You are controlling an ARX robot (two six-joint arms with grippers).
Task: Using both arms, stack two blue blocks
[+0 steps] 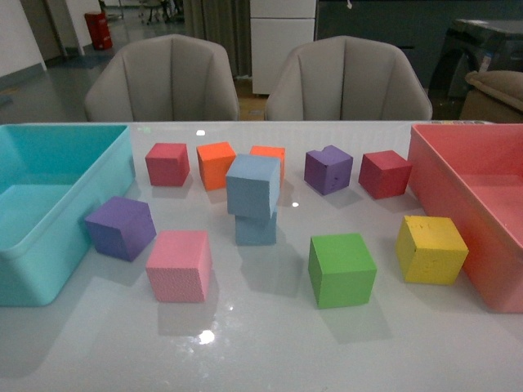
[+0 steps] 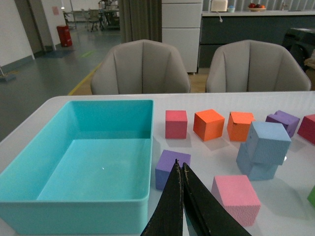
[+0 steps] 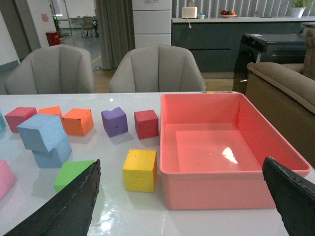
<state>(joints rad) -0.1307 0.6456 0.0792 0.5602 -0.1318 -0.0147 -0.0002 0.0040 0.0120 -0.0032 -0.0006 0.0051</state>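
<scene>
Here's the white tabletop spread wide, with the turquoise bin sitting at the robot's left edge and the coral-red bin at its right edge, both open-topped. Between them, the cubes: right in the middle the upper blue block sits on the lower blue block, twisted and overhanging a little, so the stack is up and nothing is touching it. Around the pair we've got a purple cube near the turquoise bin, a pink cube nearer the robot, a green cube to the right of the stack and a yellow cube just beside the red bin. Along the far row run a red cube, an orange cube, a second orange cube partly hidden behind the stack, a second purple cube and a dark red cube. Neither arm shows in the front view. From the wrists: the left end effector has its black fingers pressed together with nothing between them, hanging above the tabletop near the purple cube; the right end effector is spread wide apart, holding nothing, the red bin and yellow cube framed between its fingers
</scene>
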